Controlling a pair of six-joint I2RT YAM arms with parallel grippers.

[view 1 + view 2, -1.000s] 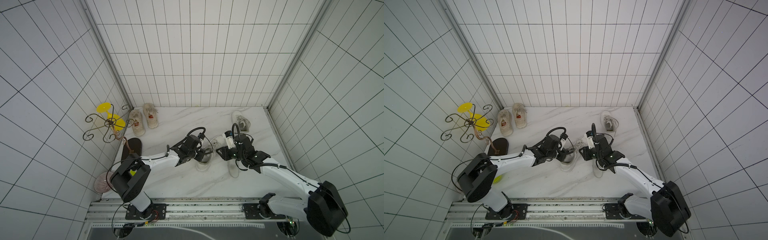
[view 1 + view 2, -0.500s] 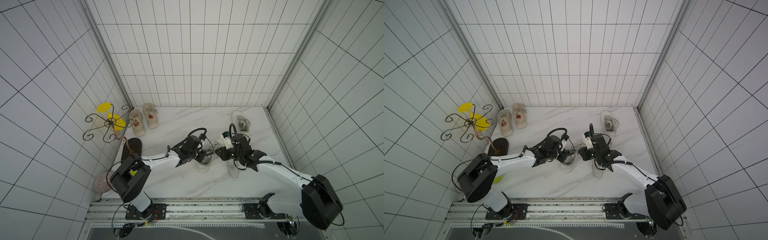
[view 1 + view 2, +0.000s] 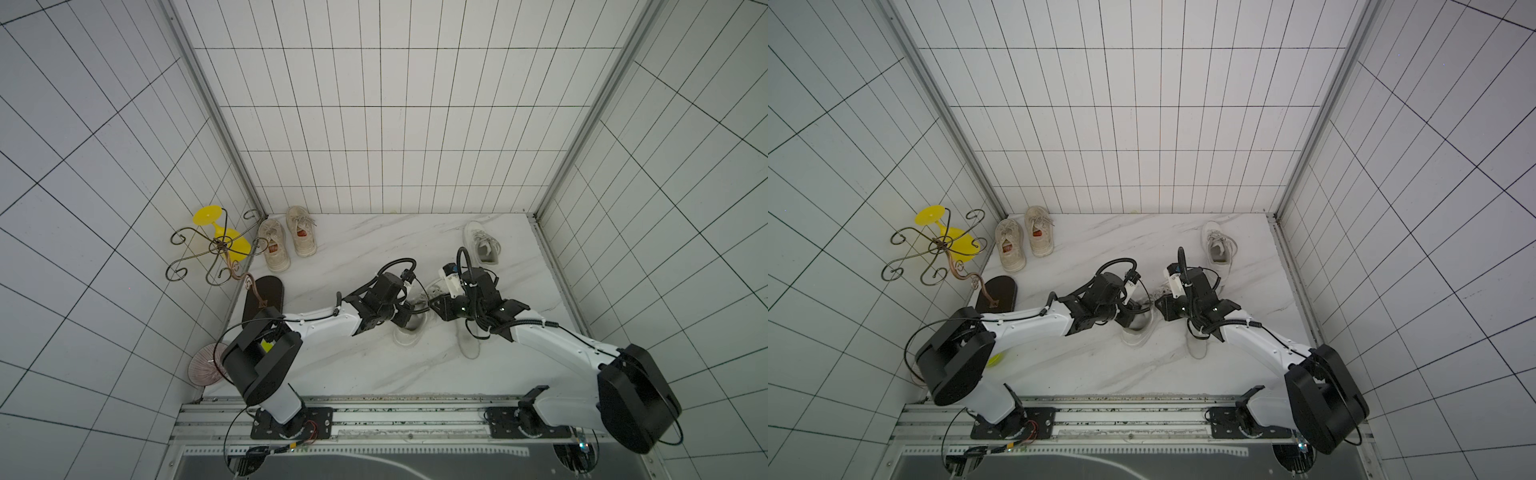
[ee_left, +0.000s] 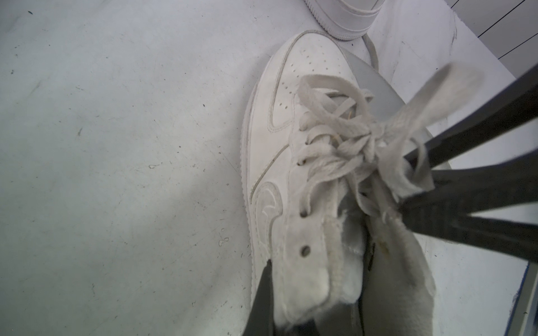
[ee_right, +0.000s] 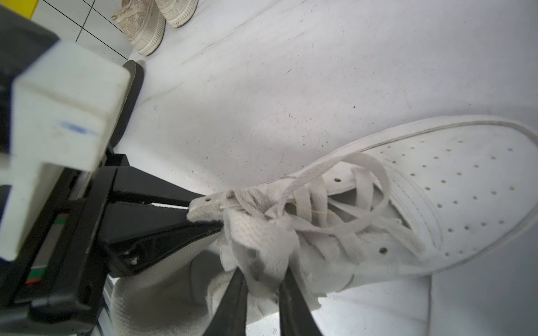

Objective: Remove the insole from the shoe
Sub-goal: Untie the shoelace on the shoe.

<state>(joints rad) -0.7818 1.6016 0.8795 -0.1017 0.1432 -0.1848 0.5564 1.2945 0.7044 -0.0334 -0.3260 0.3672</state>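
Shoes, four: beige pair (image 3: 272, 245), far white shoe (image 3: 482, 245), white sneaker (image 3: 409, 336). Grippers, two, both at the sneaker's mouth: left gripper (image 4: 308, 299) clamps its eyelet flap, right gripper (image 5: 262, 291) pinches its lace (insole inside hidden).

Marble floor (image 3: 353, 365) bears a beige shoe pair (image 3: 272, 245); white sneaker (image 3: 482, 243); shoe (image 3: 409, 334); dark sole (image 3: 264, 297).

Shoe (image 4: 279, 122) white, toe dotted w/ tiny holes; laces (image 4: 334, 136) off-white. Tabletop (image 3: 374, 249) white marble w/ grey veins. Sneaker pair (image 3: 272, 245) beige, goblet (image 3: 206, 216) bright yellow.
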